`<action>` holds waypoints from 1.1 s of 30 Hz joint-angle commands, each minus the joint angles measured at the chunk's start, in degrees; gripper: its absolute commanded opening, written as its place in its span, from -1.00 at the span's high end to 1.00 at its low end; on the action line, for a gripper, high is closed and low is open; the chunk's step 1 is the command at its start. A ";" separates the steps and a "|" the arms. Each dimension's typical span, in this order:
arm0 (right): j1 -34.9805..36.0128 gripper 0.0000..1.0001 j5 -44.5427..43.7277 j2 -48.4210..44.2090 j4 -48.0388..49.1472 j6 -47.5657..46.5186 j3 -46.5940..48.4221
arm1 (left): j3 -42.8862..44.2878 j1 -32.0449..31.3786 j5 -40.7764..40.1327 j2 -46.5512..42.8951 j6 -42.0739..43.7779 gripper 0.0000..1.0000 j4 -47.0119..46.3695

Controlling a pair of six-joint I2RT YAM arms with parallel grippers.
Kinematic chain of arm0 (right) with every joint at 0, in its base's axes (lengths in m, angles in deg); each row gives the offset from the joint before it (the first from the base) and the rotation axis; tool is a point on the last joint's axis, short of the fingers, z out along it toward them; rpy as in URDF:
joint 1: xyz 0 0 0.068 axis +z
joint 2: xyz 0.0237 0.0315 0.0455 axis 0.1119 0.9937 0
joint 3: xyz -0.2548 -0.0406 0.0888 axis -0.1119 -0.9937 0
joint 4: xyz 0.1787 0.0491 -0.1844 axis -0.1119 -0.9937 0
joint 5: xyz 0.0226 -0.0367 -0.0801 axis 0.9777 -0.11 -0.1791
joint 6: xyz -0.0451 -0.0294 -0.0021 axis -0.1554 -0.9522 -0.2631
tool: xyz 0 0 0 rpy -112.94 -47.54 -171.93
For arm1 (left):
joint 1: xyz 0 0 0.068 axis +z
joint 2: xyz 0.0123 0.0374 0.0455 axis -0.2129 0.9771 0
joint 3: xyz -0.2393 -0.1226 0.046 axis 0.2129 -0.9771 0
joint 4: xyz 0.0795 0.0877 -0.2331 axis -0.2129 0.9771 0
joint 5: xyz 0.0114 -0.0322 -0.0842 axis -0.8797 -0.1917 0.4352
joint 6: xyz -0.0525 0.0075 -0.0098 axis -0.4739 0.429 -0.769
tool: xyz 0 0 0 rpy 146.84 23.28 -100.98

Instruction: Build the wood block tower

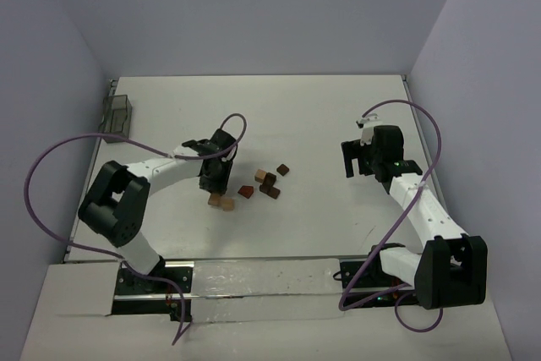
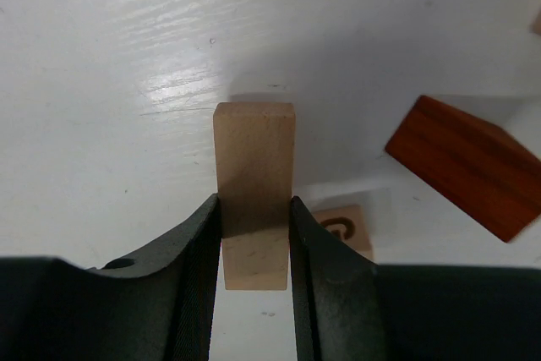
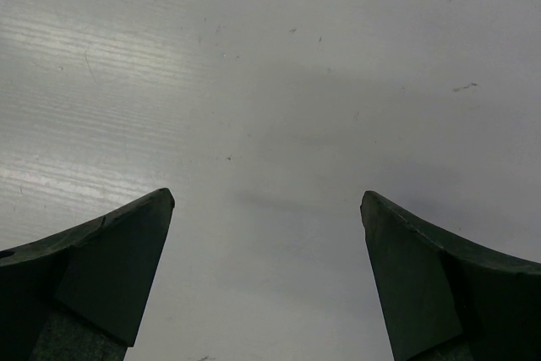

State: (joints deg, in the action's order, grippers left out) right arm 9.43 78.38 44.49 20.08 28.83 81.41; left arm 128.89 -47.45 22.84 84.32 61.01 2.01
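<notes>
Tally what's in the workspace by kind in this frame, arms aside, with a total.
Loose wood blocks: 7, as best the small top view shows
Tan block clamped in the left gripper: 1
See-through box: 1
Total: 9

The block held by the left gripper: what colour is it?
Light tan block; the left wrist view shows it best.
</notes>
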 commanded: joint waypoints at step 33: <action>0.42 -0.99 -0.28 0.81 0.06 -0.37 2.66 | -13.34 13.71 39.63 -30.05 114.41 1.00 25.06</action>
State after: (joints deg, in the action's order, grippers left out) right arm 9.45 78.20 45.36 19.82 28.83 81.54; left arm 114.62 -33.90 56.81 50.46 147.18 10.22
